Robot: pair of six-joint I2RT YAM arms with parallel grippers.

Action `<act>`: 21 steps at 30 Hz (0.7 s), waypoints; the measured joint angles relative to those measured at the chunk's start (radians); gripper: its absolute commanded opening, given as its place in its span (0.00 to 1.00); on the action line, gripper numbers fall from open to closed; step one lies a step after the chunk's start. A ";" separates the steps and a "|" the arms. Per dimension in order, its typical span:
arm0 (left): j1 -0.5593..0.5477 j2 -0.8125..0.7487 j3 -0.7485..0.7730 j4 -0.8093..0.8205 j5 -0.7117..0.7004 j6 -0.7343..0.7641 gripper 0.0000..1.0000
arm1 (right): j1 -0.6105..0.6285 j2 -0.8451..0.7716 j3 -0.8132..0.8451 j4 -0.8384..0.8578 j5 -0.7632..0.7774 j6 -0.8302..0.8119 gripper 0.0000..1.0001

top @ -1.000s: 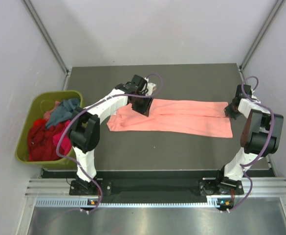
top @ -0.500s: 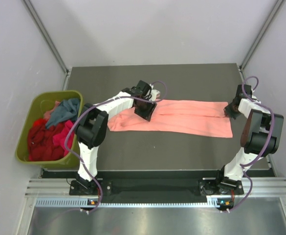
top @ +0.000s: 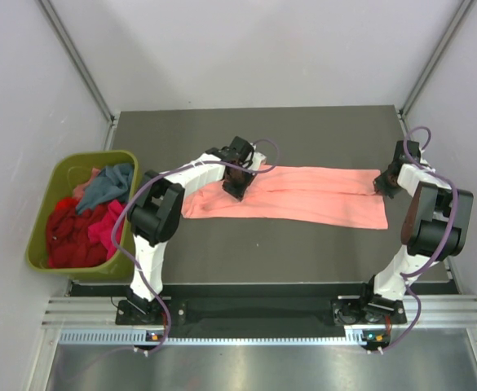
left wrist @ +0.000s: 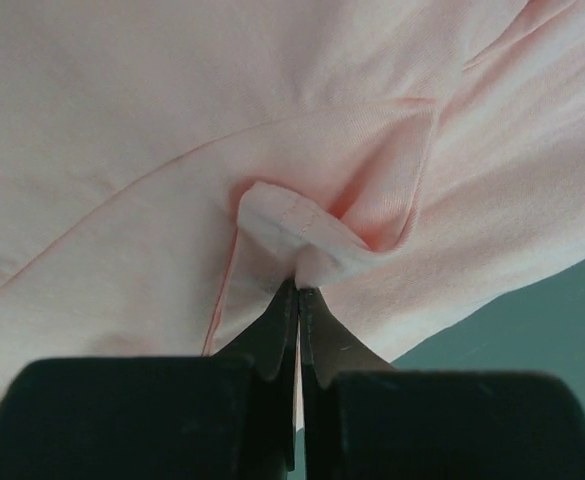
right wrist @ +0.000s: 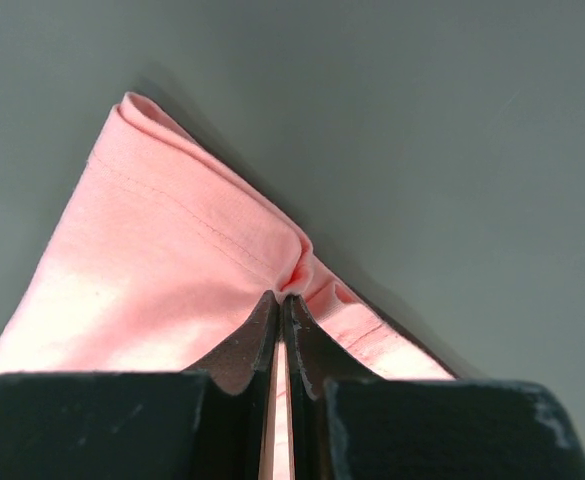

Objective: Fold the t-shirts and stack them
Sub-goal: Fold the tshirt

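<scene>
Tension is what I am watching, with the left gripper (left wrist: pixel 298 292) and the right gripper (right wrist: pixel 281 300) both pinched tight on the pink shirt (top: pixel 303 197) lying stretched across the table (top: pixel 303 130), so I am planning to release both ends.

- salmon-pink t-shirt (top: pixel 303 195): soft matt knit cloth, fine stitched hems, smooth with a few folds
- bench (top: pixel 303 130): dark grey, matt, smooth top
- bin (top: pixel 37 232): olive-green plastic, slight sheen
- t-shirts in the bin (top: pixel 75 232): crumpled matt cloth, red, magenta, teal-blue
- left end effector (left wrist: pixel 299 300), right end effector (right wrist: pixel 282 305): black, matt, looks like hard plastic
- front rail (top: pixel 262 314): ribbed bare metal, dull shine
</scene>
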 measured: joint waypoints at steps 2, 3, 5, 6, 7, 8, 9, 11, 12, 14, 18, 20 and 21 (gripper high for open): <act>-0.002 -0.003 0.004 -0.006 -0.016 0.000 0.00 | 0.000 0.000 0.001 0.000 0.000 -0.003 0.01; -0.002 -0.006 0.004 -0.010 -0.024 0.000 0.00 | 0.000 0.000 0.001 0.000 0.000 -0.005 0.00; -0.003 -0.017 0.004 -0.018 -0.042 -0.001 0.00 | 0.000 0.000 0.004 -0.002 0.000 -0.010 0.00; -0.003 -0.025 0.004 -0.022 -0.050 -0.001 0.00 | 0.000 0.000 0.006 -0.001 0.000 -0.012 0.00; -0.003 -0.035 0.004 -0.025 -0.061 -0.001 0.00 | 0.000 0.000 0.007 0.000 0.000 -0.013 0.00; -0.003 -0.044 0.004 -0.028 -0.071 -0.001 0.00 | 0.000 0.000 0.007 0.000 0.000 -0.013 0.00; -0.003 -0.054 0.004 -0.030 -0.077 -0.002 0.00 | -0.001 0.000 0.007 -0.002 0.000 -0.014 0.00; -0.003 -0.071 0.004 -0.031 -0.098 -0.004 0.00 | -0.003 0.000 0.007 -0.001 -0.001 -0.018 0.00; -0.003 -0.079 0.004 -0.032 -0.105 -0.005 0.00 | -0.005 0.000 0.007 -0.002 -0.002 -0.020 0.00; -0.003 -0.092 0.004 -0.032 -0.127 -0.008 0.00 | -0.008 0.000 0.007 -0.002 -0.002 -0.021 0.00; -0.003 -0.098 0.008 -0.040 -0.153 -0.009 0.00 | -0.013 0.000 0.007 -0.002 -0.005 -0.029 0.00; -0.003 -0.098 0.008 -0.045 -0.154 -0.009 0.00 | -0.018 0.000 0.007 -0.002 -0.008 -0.032 0.00; -0.003 -0.098 0.008 -0.049 -0.153 -0.010 0.00 | -0.020 0.000 0.007 -0.002 -0.008 -0.035 0.00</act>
